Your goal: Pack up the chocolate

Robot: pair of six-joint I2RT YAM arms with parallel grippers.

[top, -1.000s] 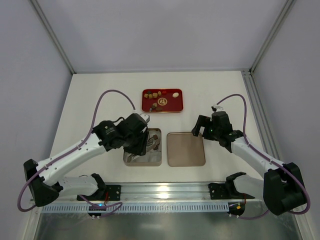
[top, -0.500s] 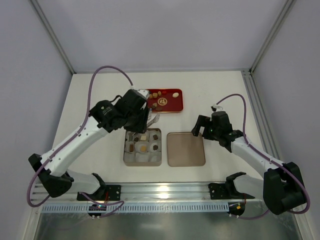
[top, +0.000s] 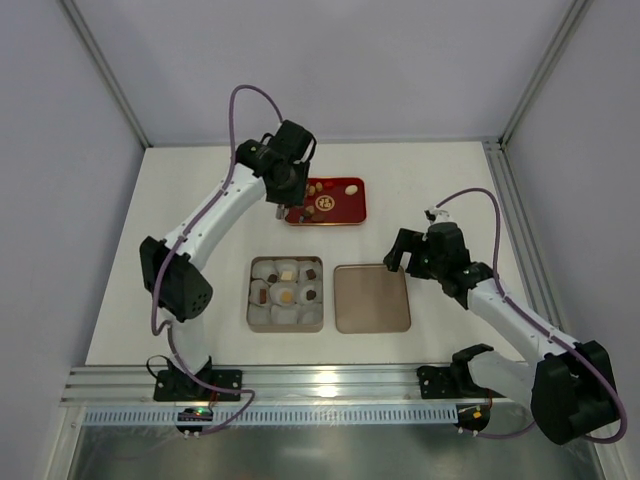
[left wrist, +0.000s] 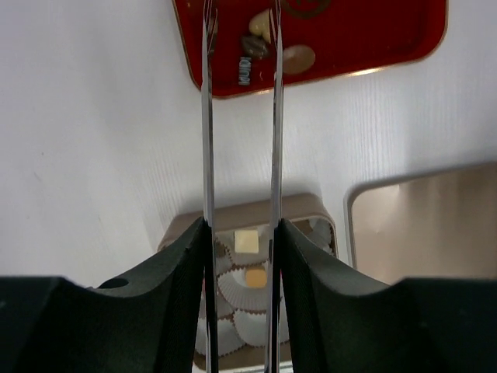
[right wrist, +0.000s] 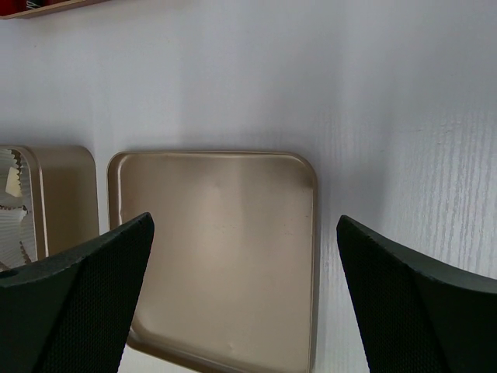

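Observation:
Several small brown, tan and cream chocolates point(top: 308, 188) lie on the red tray point(top: 345, 205) at the back of the table. More chocolates point(top: 287, 296) sit in white paper cups in the gold tin point(top: 249, 300). My left gripper point(top: 297, 205) hangs over the tray's left end. In the left wrist view its two thin metal blades stand apart, open point(left wrist: 242, 12), with a cream and a dark chocolate point(left wrist: 254, 47) lying on the tray between them, nothing gripped. My right gripper point(right wrist: 245, 225) is wide open above the tin's lid point(right wrist: 213, 249).
The gold lid point(top: 372, 298) lies flat just right of the tin. Both sit near the table's front edge, ahead of the arm bases. The left arm's purple cable point(top: 250, 100) loops above the tray. White walls enclose the table.
My left arm has swung from over the tin back to the red tray, uncovering the tin. The right arm has stayed still.

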